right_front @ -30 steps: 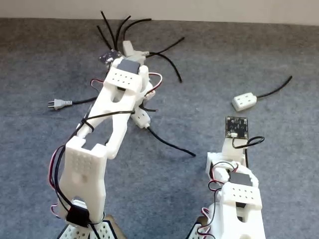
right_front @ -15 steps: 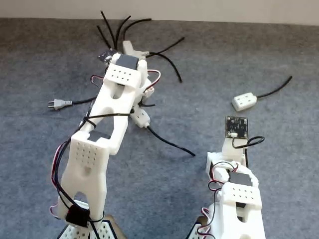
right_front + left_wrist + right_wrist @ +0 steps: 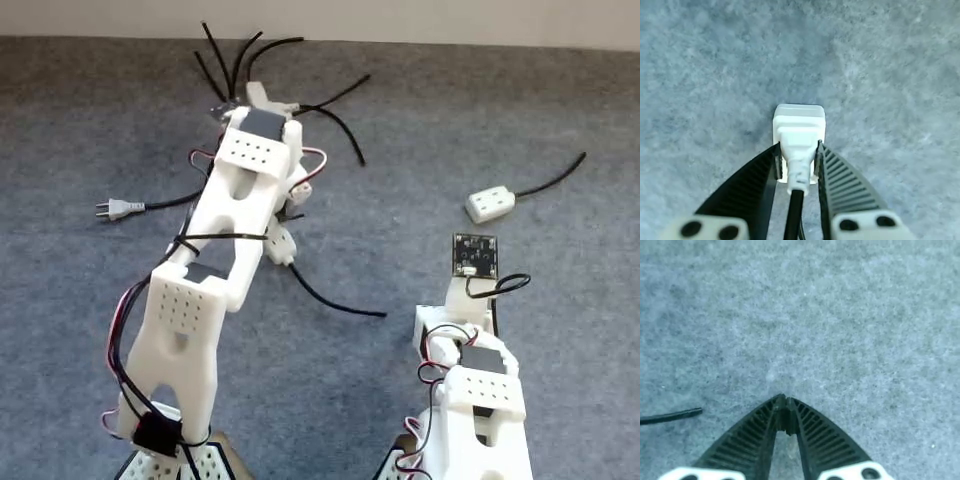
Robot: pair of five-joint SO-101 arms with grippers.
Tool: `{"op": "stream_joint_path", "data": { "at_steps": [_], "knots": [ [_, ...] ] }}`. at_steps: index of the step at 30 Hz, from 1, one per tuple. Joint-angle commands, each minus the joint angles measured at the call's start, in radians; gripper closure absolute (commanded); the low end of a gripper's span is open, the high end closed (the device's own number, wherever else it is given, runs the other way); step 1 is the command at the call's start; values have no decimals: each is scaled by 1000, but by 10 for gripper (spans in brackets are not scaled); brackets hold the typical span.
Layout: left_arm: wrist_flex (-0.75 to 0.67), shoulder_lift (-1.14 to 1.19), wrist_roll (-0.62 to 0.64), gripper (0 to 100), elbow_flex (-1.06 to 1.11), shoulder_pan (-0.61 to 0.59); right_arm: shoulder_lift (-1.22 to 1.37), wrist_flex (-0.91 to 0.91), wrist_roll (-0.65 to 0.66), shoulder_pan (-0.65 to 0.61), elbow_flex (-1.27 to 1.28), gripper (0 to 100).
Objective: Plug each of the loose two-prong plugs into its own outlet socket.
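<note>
Left end effector [image 3: 799,150] clenched on plug [image 3: 798,142], nosed against socket [image 3: 799,114]. Likely light, rigid; cord [image 3: 793,215] stiff. Hold flat sides. Right end effector [image 3: 785,402] clenched, empty.

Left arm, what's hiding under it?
A white outlet socket peeks out from under the left arm, and its black cable runs off sideways. The arm hides part of the socket.

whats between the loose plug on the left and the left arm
Just bare grey carpet and the black cable that runs from the plug to under the left arm, as the high view shows.
</note>
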Motion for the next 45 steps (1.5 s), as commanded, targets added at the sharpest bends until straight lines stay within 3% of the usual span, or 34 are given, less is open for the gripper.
{"op": "stream_joint_path", "data": {
  "at_steps": [1, 10, 13, 18, 23, 30, 38, 45],
  "knots": [
    [41, -67, -2, 992, 185, 99, -19, -18, -6, 4, -8, 991],
    [40, -128, -11, 992, 331, 119, -19, -18, -5, 4, -8, 991],
    [40, -127, -100, 992, 340, 93, -19, -18, -5, 4, -8, 991],
    [5, -73, -144, 992, 331, 4, -19, -18, -3, 4, -8, 991],
    [48, 5, -157, 992, 249, -8, -19, -18, -3, 4, -8, 991],
    [48, 15, -408, 986, 246, -15, -19, -18, -3, 4, -8, 991],
    [48, 15, -433, 944, 243, -70, -19, -18, -3, 4, -8, 991],
    [48, 8, -695, 982, 341, -84, -19, -18, -3, 4, -8, 991]
  ]
}}
